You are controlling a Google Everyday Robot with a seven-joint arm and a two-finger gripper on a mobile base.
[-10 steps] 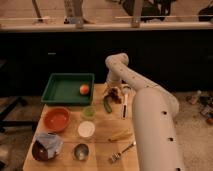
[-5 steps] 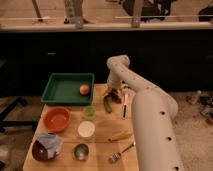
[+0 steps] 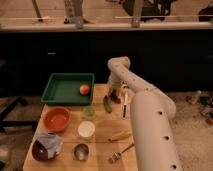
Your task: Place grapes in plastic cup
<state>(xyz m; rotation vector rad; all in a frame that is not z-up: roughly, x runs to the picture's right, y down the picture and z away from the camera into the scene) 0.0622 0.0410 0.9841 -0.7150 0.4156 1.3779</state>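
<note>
Well, pincer (image 3: 116, 95) hangs over the wooden table (image 3: 106, 126) — far edge (dark cabinets (image 3: 50, 55) behind).

Pale wood table (image 3: 102, 141), smooth white arm (image 3: 150, 125), pale gripper (image 3: 119, 94) at the table's far right, translucent green plastic cup (image 3: 89, 112), shiny metal cup (image 3: 81, 151), glossy orange bowl (image 3: 56, 119)
</note>
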